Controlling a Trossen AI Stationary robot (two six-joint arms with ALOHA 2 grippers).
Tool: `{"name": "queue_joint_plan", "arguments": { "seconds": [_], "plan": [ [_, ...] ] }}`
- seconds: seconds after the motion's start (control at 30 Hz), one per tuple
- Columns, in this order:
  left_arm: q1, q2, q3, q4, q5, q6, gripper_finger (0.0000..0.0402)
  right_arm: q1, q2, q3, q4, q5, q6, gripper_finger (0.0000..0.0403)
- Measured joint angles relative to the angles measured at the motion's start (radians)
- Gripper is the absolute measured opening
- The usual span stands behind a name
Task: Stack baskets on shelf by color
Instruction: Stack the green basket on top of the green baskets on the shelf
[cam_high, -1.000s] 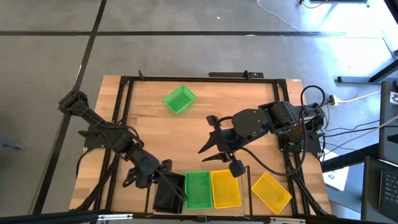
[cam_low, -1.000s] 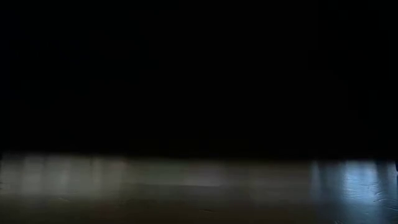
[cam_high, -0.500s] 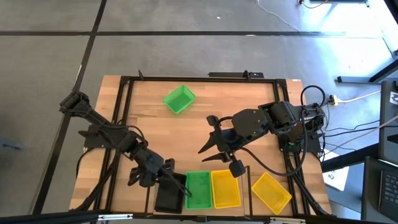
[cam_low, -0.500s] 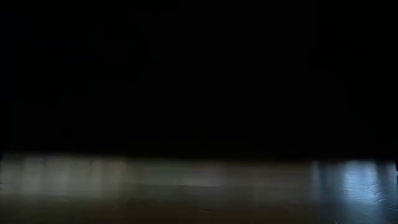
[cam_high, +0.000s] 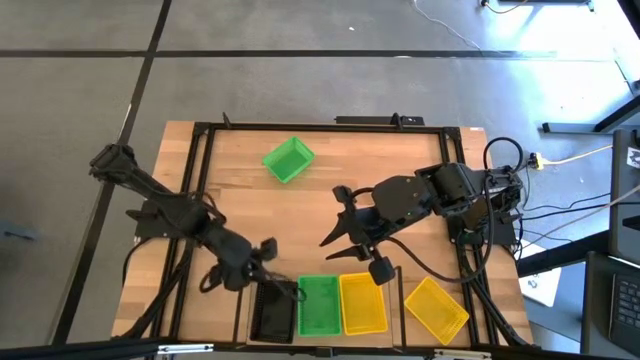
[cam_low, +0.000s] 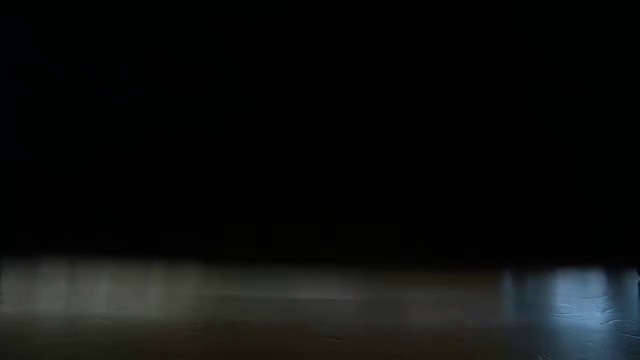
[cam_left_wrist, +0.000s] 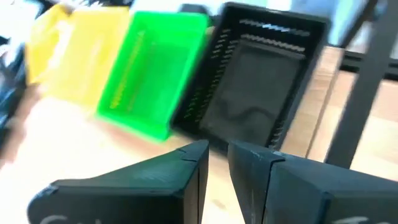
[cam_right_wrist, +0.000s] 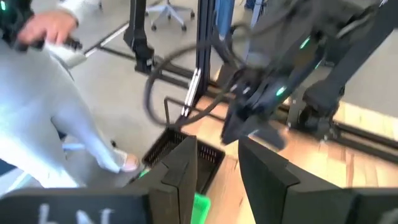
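Three baskets stand side by side at the table's near edge: a black basket (cam_high: 272, 312), a green basket (cam_high: 319, 305) and a yellow basket (cam_high: 362, 303). They also show in the left wrist view: black (cam_left_wrist: 258, 81), green (cam_left_wrist: 152, 71), yellow (cam_left_wrist: 74, 53). A second yellow basket (cam_high: 436, 308) lies askew to their right. A second green basket (cam_high: 288, 159) sits at the far side. My left gripper (cam_high: 265, 260) (cam_left_wrist: 218, 155) hovers just beyond the black basket's far end, a narrow gap between its fingers, empty. My right gripper (cam_high: 333, 217) (cam_right_wrist: 217, 146) is open and empty over mid-table. The shelf cannot be made out.
A black metal frame (cam_high: 200, 180) runs around the tabletop, and one of its posts (cam_left_wrist: 367, 81) stands close to the black basket. A person in light trousers (cam_right_wrist: 50, 124) stands beyond the table. The low view is dark. Bare wood lies between the far green basket and the row.
My left gripper first went toward the near edge, over the black basket's far end, then drew back toward the far-left and now stands clear of it. The black basket has shifted slightly; the other baskets stay where they were.
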Motion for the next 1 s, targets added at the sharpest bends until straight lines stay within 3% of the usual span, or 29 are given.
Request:
{"name": "queue_joint_plan", "arguments": {
  "seconds": [0.13, 0.37, 0.6, 0.8, 1.0],
  "plan": [
    [0.036, -0.062, 0.000, -0.003, -0.105, -0.092, 0.0054, 0.000, 0.000, 0.000, -0.071, 0.024, -0.001, 0.0117],
    [0.152, -0.167, 0.000, -0.004, -0.278, -0.316, 0.0054, -0.017, 0.001, 0.000, -0.217, 0.206, 0.030, 0.0117],
    [0.333, -0.209, 0.000, -0.005, -0.406, -0.479, 0.0054, -0.067, -0.009, 0.000, -0.352, 0.210, 0.015, 0.0117],
    [0.547, -0.193, 0.001, -0.042, -0.390, -0.585, 0.0054, -0.108, -0.052, 0.000, -0.405, 0.207, -0.027, 0.0117],
    [0.743, -0.139, 0.001, -0.070, -0.232, -0.782, 0.0054, -0.179, -0.081, -0.013, -0.478, 0.208, 0.022, 0.0117]
  ]
}}
